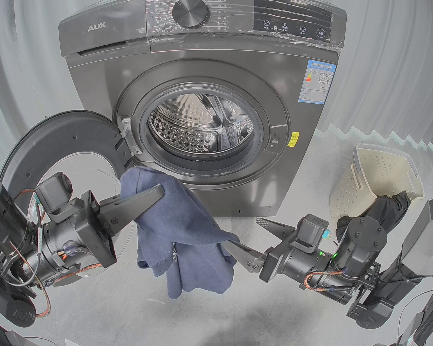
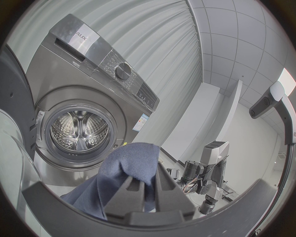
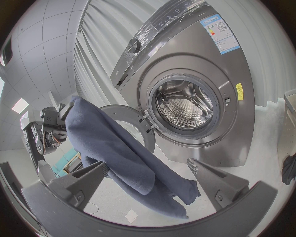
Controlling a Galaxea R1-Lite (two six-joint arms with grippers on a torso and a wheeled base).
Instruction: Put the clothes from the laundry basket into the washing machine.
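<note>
Left hand [image 1: 158, 191] pinches blue garment [image 1: 189, 225] (right hand [image 1: 243, 232] agape).

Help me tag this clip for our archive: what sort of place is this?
Probably a test lab staged as a laundry corner, not a home: the washing machine has plastic film over its control panel, a plain curtain hangs behind it, and office-style ceiling tiles show overhead.

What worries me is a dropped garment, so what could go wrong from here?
1. The left gripper pinches only the top edge of the garment. Most of it hangs below the drum, so it might catch on the rim or slip free.
2. The garment's tail lies against the open right gripper, which could snag it.
</note>
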